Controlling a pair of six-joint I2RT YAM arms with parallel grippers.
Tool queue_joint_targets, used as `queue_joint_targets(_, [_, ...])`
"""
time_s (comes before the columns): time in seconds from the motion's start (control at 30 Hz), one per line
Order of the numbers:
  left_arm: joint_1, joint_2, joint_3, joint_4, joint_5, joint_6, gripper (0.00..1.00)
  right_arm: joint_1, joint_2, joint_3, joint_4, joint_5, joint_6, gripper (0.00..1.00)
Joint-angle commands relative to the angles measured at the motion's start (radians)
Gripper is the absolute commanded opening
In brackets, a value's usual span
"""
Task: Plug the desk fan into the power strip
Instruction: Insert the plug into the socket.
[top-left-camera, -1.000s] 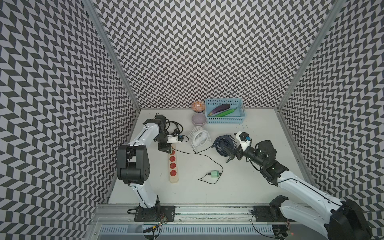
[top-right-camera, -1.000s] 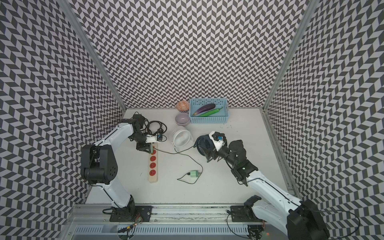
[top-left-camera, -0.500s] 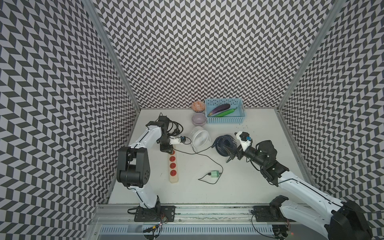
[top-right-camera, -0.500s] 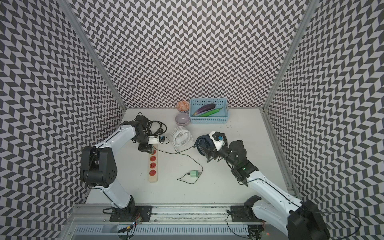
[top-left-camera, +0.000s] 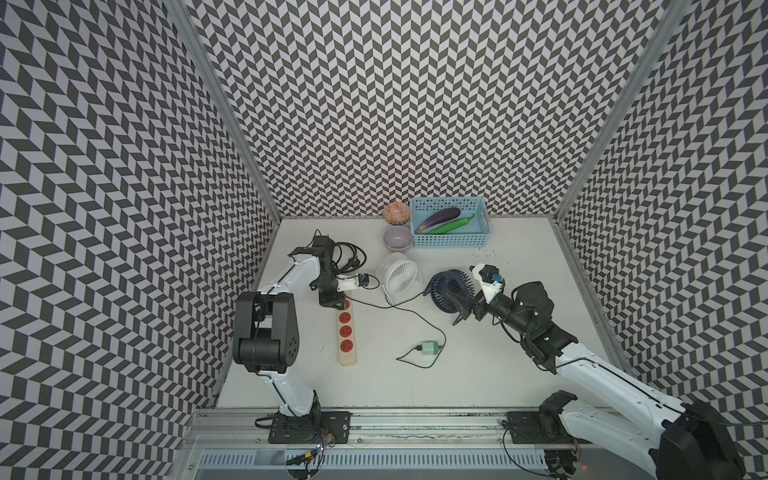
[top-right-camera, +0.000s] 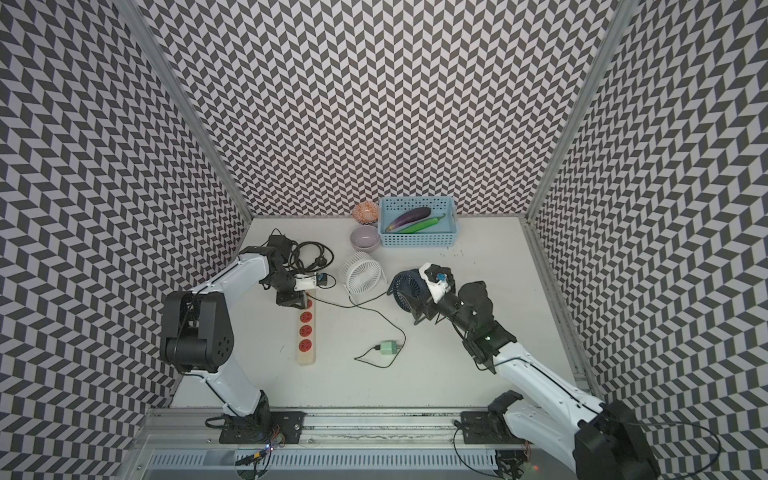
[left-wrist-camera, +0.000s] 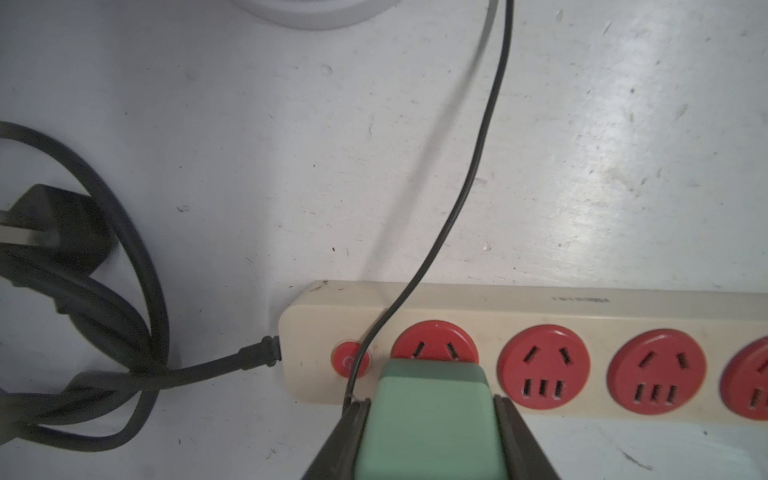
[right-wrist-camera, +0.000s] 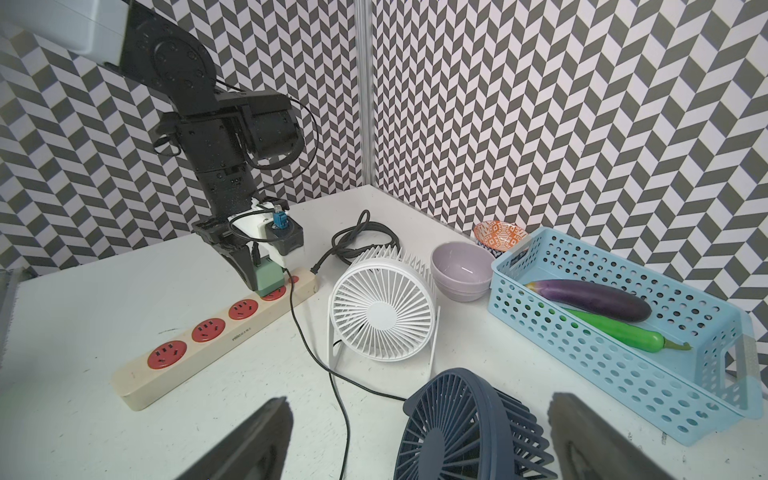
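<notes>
The cream power strip (top-left-camera: 346, 345) (top-right-camera: 305, 345) lies at the left, its red sockets facing up. My left gripper (top-left-camera: 334, 301) (left-wrist-camera: 430, 405) is shut on a green plug (left-wrist-camera: 432, 415) (right-wrist-camera: 268, 276). The plug rests on the socket nearest the strip's red switch; how deep it sits is hidden. Its thin black cord runs toward two desk fans: a white one (top-left-camera: 397, 276) (right-wrist-camera: 384, 311) and a navy one (top-left-camera: 449, 289) (right-wrist-camera: 457, 428). My right gripper (top-left-camera: 457, 309) (right-wrist-camera: 419, 440) is open, its fingers either side of the navy fan.
A second green plug (top-left-camera: 429, 348) lies loose mid-table on its own thin cord. The strip's thick black cord (top-left-camera: 347, 255) is coiled at the back left. A lilac bowl (top-left-camera: 398, 239), an orange patterned bowl (top-left-camera: 395, 212) and a blue basket (top-left-camera: 451, 241) of vegetables stand at the back.
My left wrist stayed almost still over the strip's end with the green plug. The right arm has not moved.
</notes>
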Motion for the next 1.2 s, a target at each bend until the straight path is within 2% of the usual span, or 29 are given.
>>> queue_joint_targets(0.0, [-0.018, 0.165, -0.038, 0.094, -0.013, -0.026, 0.0, -0.006, -0.008, -0.009, 0.039, 0.017, 0.002, 1.0])
queue_joint_targets(0.13, [-0.041, 0.158, -0.072, 0.114, -0.026, -0.026, 0.0, -0.006, -0.021, -0.021, 0.048, 0.019, 0.008, 1.0])
queue_joint_targets(0.33, [-0.067, 0.063, -0.211, 0.165, -0.015, -0.011, 0.0, -0.006, -0.019, -0.023, 0.054, 0.013, 0.008, 1.0])
queue_joint_targets(0.43, [-0.07, 0.048, -0.238, 0.178, -0.023, -0.018, 0.0, -0.005, -0.013, -0.021, 0.05, 0.008, 0.01, 1.0])
queue_joint_targets(0.57, [-0.077, 0.053, -0.227, 0.184, 0.016, 0.008, 0.0, -0.005, -0.014, -0.024, 0.058, 0.019, 0.007, 1.0])
queue_joint_targets(0.83, [-0.13, 0.13, -0.072, 0.148, 0.059, 0.004, 0.0, -0.007, -0.034, -0.026, 0.043, 0.048, 0.002, 1.0])
queue_joint_targets(0.93, [-0.172, 0.115, -0.056, 0.146, 0.061, 0.003, 0.0, -0.007, -0.041, -0.023, 0.031, 0.061, 0.003, 1.0])
queue_joint_targets(1.07, [-0.196, 0.076, -0.058, 0.138, 0.124, 0.026, 0.0, -0.007, -0.043, -0.028, 0.042, 0.073, 0.005, 1.0])
queue_joint_targets(1.17, [-0.202, 0.055, -0.067, 0.147, 0.107, 0.032, 0.0, -0.007, -0.041, -0.026, 0.038, 0.075, 0.017, 1.0])
